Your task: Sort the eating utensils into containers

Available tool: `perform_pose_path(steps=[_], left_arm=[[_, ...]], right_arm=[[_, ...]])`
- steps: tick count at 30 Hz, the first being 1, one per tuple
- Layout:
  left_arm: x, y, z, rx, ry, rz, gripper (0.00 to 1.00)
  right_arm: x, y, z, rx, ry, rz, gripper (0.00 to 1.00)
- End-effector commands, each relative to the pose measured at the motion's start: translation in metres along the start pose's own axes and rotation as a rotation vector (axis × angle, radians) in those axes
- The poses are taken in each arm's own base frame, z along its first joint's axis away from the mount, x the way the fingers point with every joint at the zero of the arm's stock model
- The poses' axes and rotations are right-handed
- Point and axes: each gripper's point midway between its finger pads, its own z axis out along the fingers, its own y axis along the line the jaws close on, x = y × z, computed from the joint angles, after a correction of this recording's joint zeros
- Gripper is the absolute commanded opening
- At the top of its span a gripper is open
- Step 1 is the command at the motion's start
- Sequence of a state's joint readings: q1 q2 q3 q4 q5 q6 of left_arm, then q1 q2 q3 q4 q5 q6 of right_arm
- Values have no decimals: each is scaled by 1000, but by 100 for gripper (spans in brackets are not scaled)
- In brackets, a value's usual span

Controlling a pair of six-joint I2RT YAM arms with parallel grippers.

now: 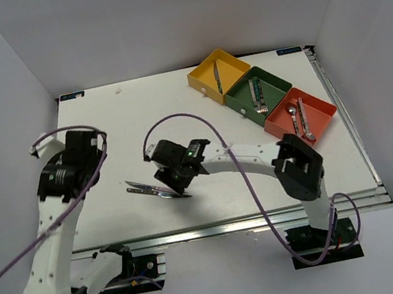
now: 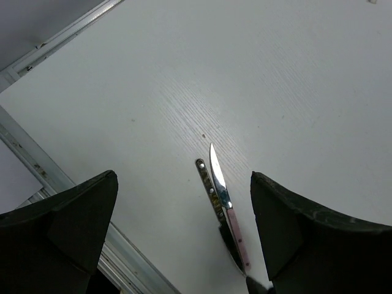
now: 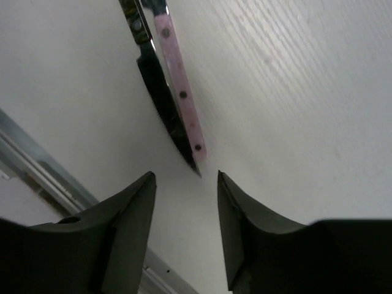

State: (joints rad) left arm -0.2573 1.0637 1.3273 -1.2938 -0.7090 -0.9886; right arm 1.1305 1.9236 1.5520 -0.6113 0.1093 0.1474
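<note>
1. The white table (image 1: pixel 101 126) carries three trays in a diagonal row at its far right. The yellow tray (image 1: pixel 230 67), the dark green tray (image 1: pixel 271 83) and the red-orange tray (image 1: pixel 315 107) each already hold utensils.
2. The left gripper (image 2: pixel 184 226) hangs well off to the left. Its jaws are spread wide and it grips nothing.
3. The right gripper (image 3: pixel 187 202) hovers low over the table's near middle. Its jaws are partly apart and bare, with nothing between them.
4. Two knives lie side by side just ahead of its fingertips, head to tail. They are the pink-handled knife (image 3: pixel 180 92) and the dark-handled knife (image 3: pixel 160 92).
5. The step in hand looks like picking one knife. The jaws should straddle the pink handle alone, square across it, and come down until the tips meet the table before squeezing. Otherwise the neighbouring blade may be dragged along.
6. Whether the knives touch or overlap is hard to say, since the blade sits in shadow. The pink-handled knife's blade runs out of the right wrist view. From above, the tray contents are too small to name surely; the yellow one possibly holds a knife.
</note>
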Motion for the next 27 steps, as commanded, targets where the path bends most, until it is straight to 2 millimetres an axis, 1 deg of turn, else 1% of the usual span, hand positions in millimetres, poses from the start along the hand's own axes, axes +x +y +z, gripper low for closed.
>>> perform_pose_path(steps=[1, 2, 3, 4, 5, 6, 10, 13, 18, 21, 23, 27], left_arm=[[5, 21, -12, 27, -3, -30, 98], [11, 22, -12, 42, 11, -17, 98], [13, 22, -14, 65, 23, -2, 98], [15, 24, -14, 64, 31, 12, 98], [17, 25, -15, 64, 36, 23, 98], [19, 27, -15, 60, 45, 39, 98], [24, 32, -15, 54, 60, 78, 98], [30, 31, -14, 71, 79, 94, 98], [35, 32, -13, 81, 94, 116, 98], [37, 31, -11, 84, 99, 123, 98], [40, 29, -11, 92, 108, 127, 98], [46, 27, -9, 109, 120, 129, 98]], right_arm=[[-34, -4, 21, 18, -71, -57, 47], [-44, -2, 23, 11, -84, -73, 45], [-44, -1, 28, 8, -74, -80, 44], [-40, 0, 39, 1, -47, -86, 44], [-38, 1, 42, -3, -32, -92, 43], [-42, 3, 43, -10, -37, -93, 43], [-34, 9, 55, -37, -19, -98, 43], [-25, 9, 65, -42, 7, -102, 43], [-16, 8, 78, -39, 38, -107, 43], [-3, 3, 90, -17, 71, -113, 42], [1, -1, 94, -5, 81, -116, 39], [2, -7, 96, -1, 81, -96, 38]])
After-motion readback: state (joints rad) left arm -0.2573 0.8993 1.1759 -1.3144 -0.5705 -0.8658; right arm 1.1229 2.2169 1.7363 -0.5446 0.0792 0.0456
